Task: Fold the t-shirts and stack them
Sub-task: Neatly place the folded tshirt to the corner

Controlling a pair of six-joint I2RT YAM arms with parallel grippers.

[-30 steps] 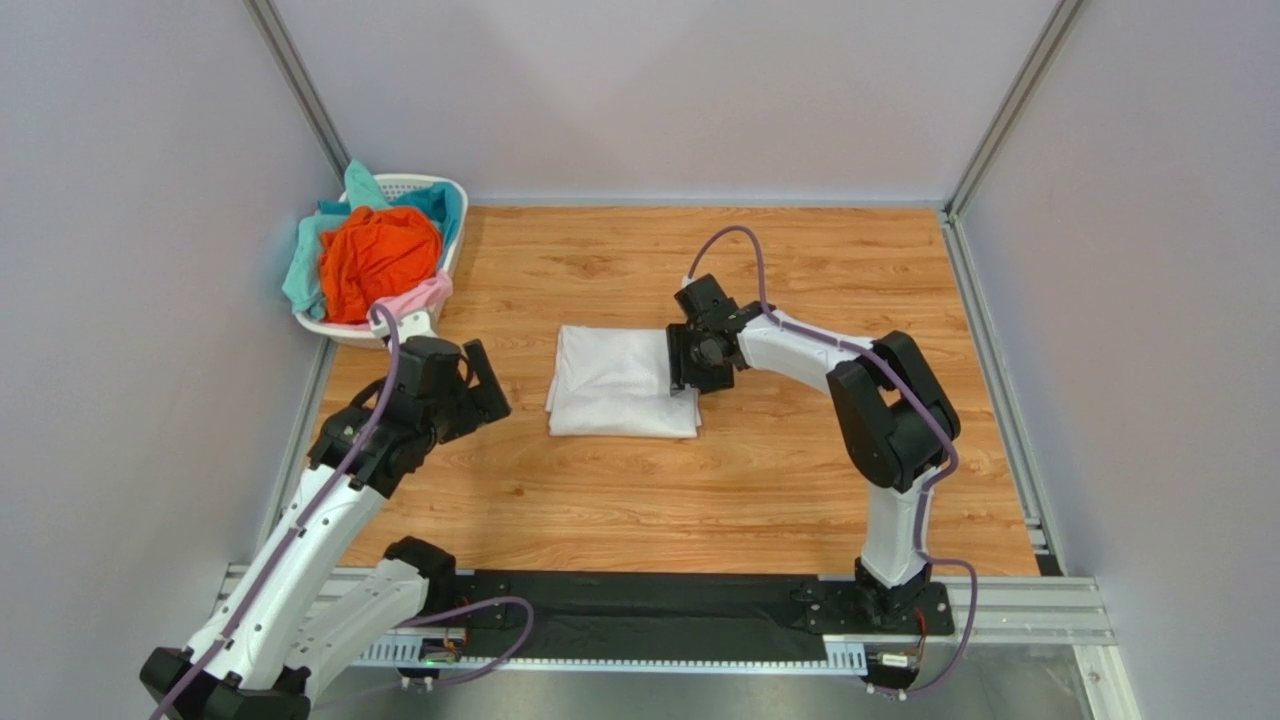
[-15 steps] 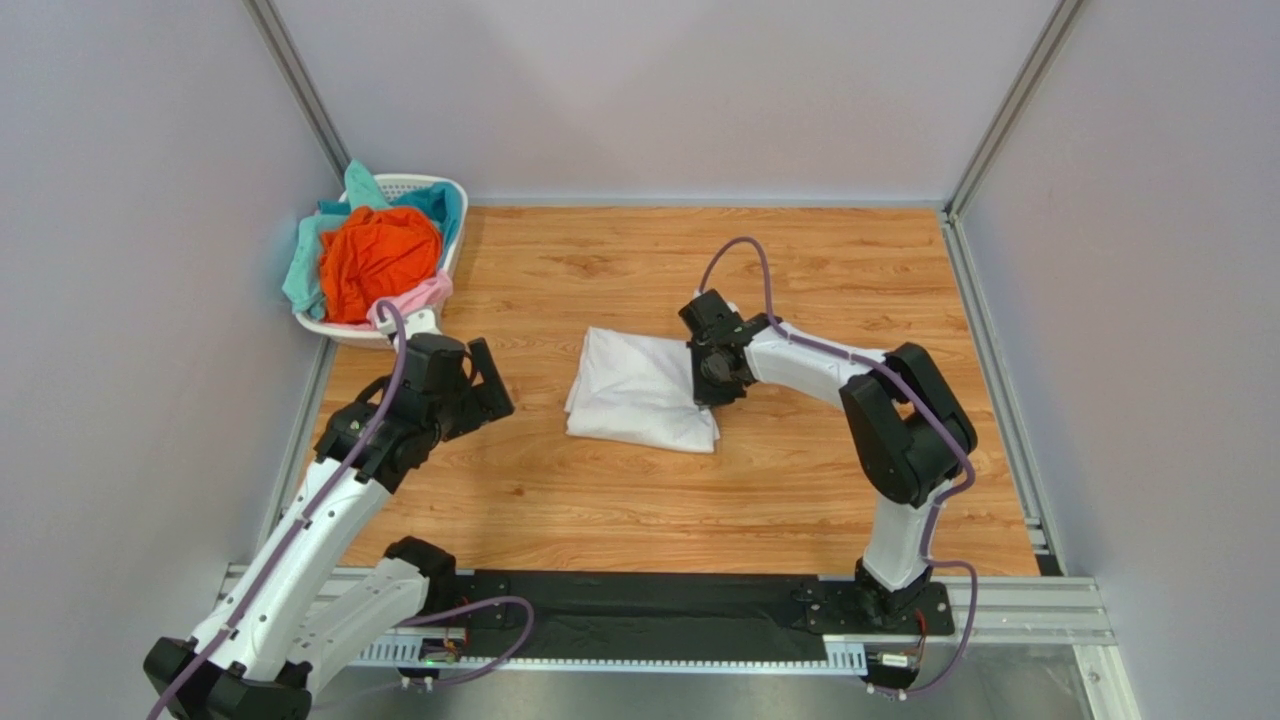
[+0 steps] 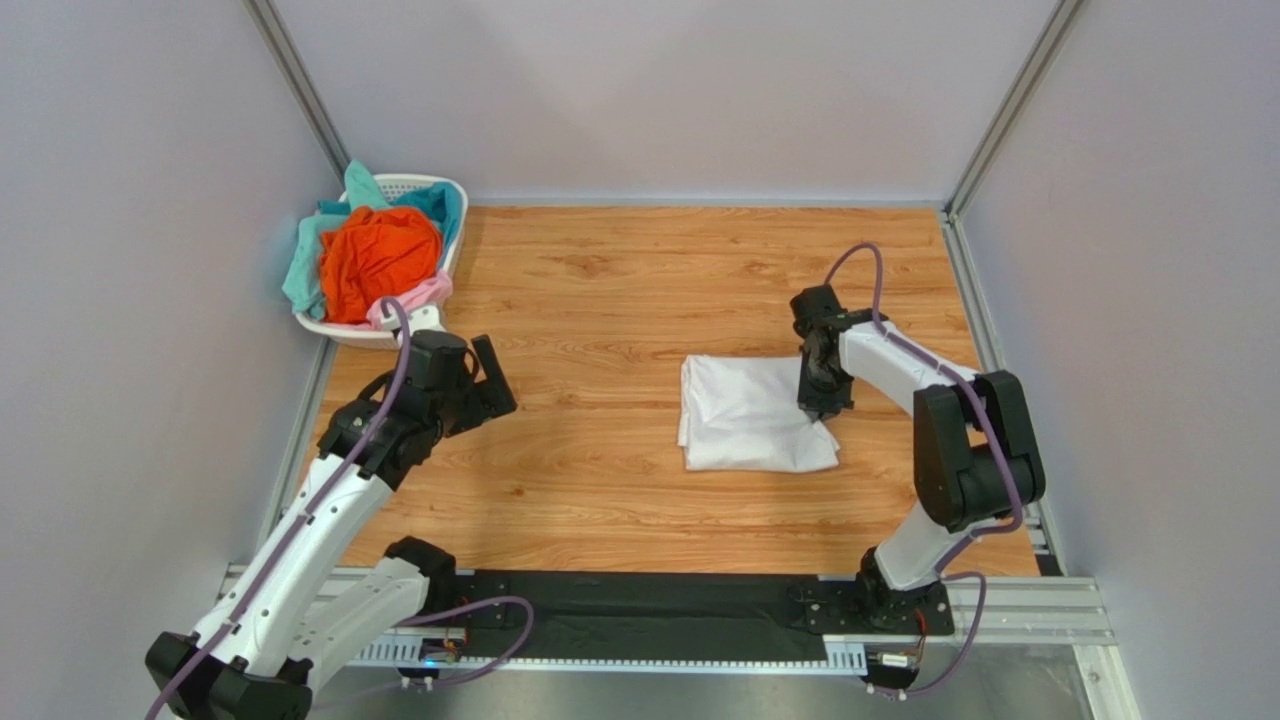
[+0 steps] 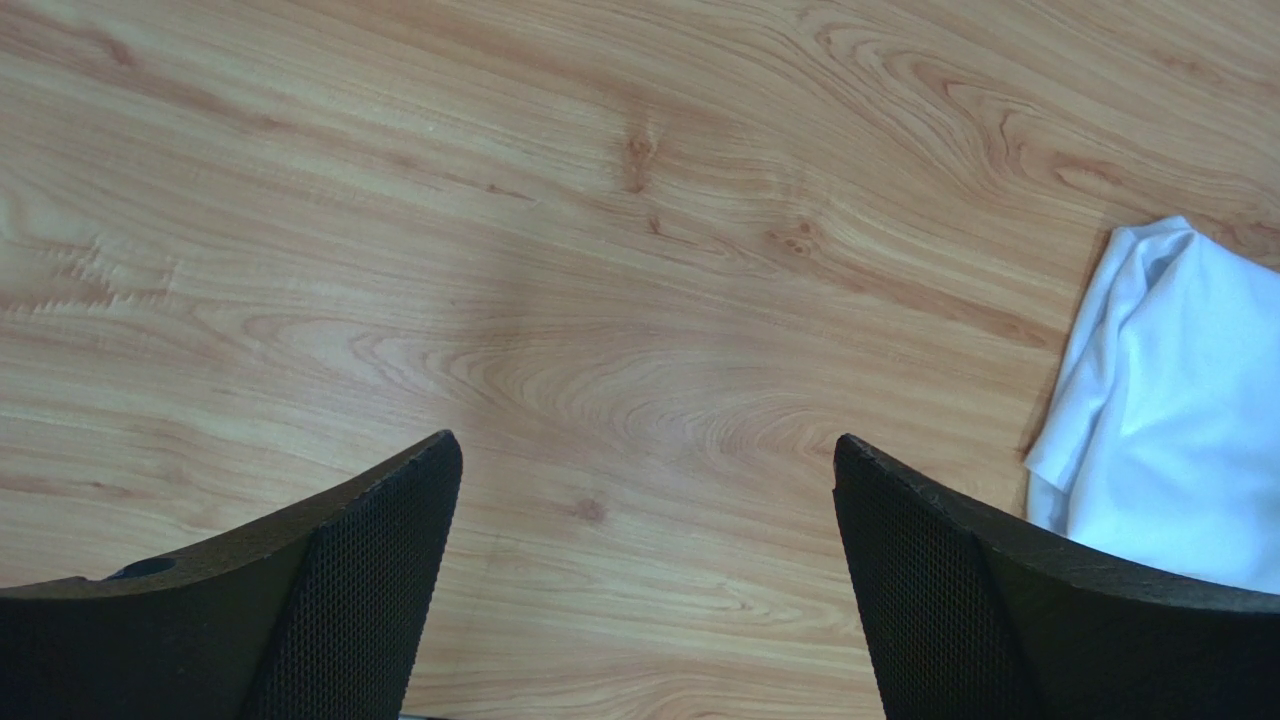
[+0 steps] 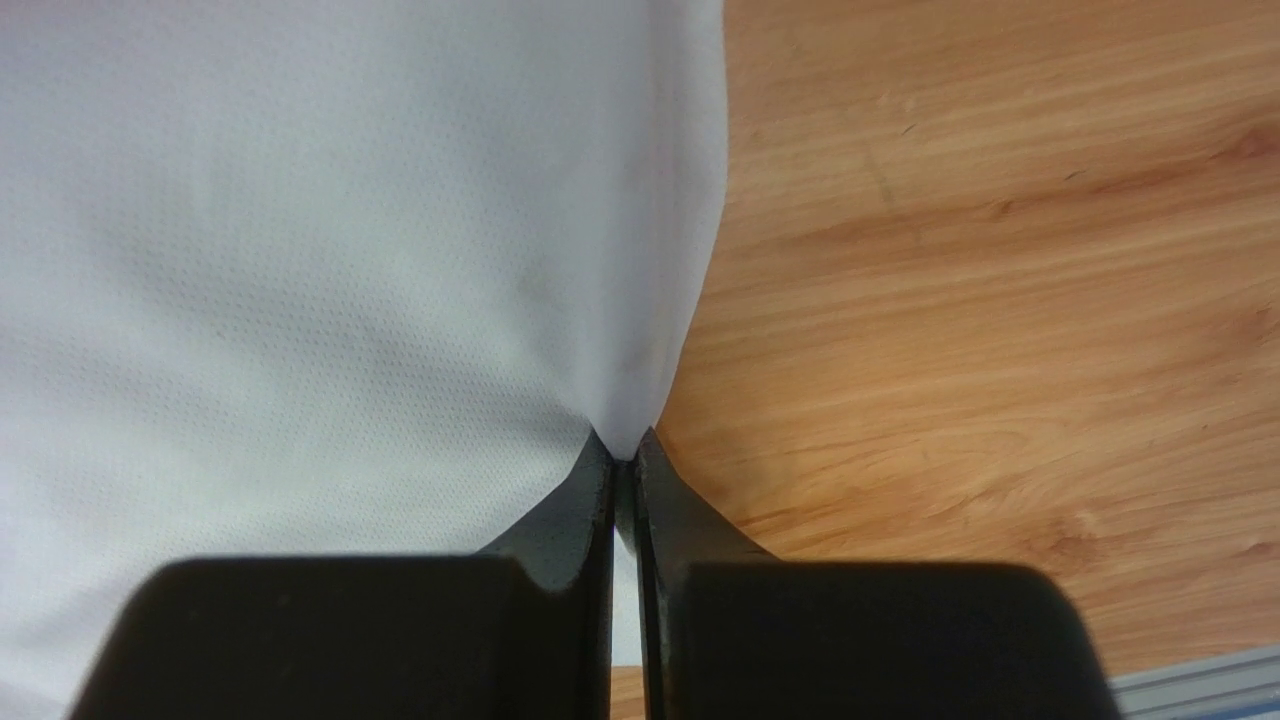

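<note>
Looking down on the desk [image 3: 631,285], I see the folded white shirt [image 3: 744,417] lying flat on it, directly left of my right claw [image 3: 821,408]. On the wrist view that claw is pinched tight on the shirt's right edge, with cloth caught between the tips. The basket [image 3: 455,203] sits just beyond my left claw [image 3: 492,383] and a little to its left. It holds the orange shirt [image 3: 376,255], a teal shirt [image 3: 308,263] and a pink shirt [image 3: 431,290] draped over the near rim. My left claw hangs spread wide over bare wood, gripping nothing, with the white shirt well off to its right.
</note>
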